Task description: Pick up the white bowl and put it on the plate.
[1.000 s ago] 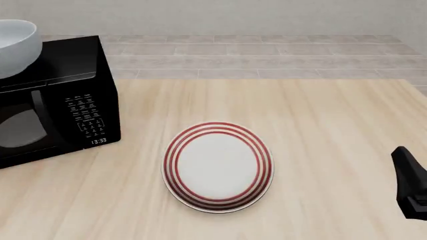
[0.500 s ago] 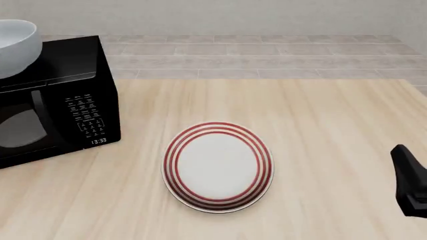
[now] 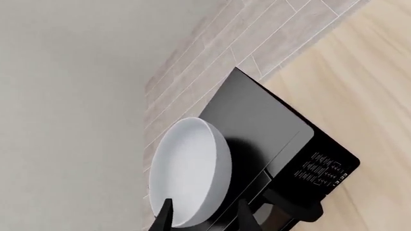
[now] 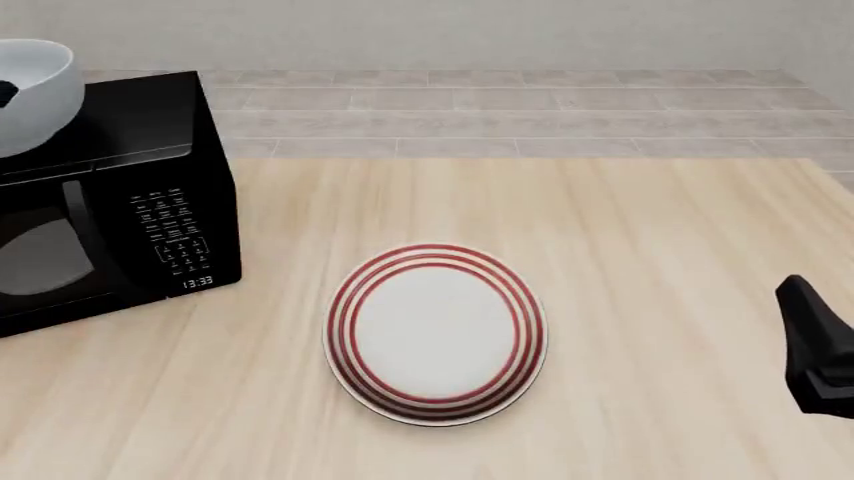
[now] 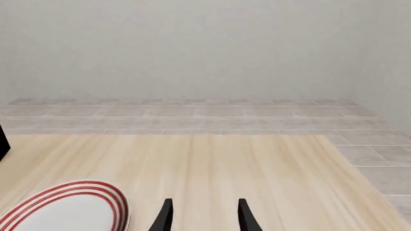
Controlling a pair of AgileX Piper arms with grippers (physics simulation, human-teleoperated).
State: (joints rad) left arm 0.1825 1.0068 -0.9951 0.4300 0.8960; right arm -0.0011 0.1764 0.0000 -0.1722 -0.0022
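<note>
The white bowl [image 4: 30, 88] sits on top of the black microwave at the far left; the left wrist view shows it as the bowl [image 3: 190, 176] seen close up. My left gripper [image 3: 205, 222] is open, its two fingertips either side of the bowl's near rim, with no clear contact. Only a dark tip of the left gripper [image 4: 6, 93] shows in the front view, against the bowl. The red-ringed plate [image 4: 438, 333] lies flat mid-table with nothing on it. My right gripper [image 5: 204, 219] is open and holds nothing; it hangs low at the right edge, with the plate [image 5: 67, 208] off to its left.
The black microwave [image 4: 114, 195] stands at the table's left, door shut, keypad facing front. Its flat top [image 3: 257, 118] carries the bowl. A tiled floor strip and pale wall lie beyond the table's far edge [image 4: 534, 157]. The right arm [image 4: 817, 350] stands near the right edge.
A dark tip of the left gripper has come into the front view at the bowl's left side. The right arm has edged slightly left. Bowl and plate have not moved.
</note>
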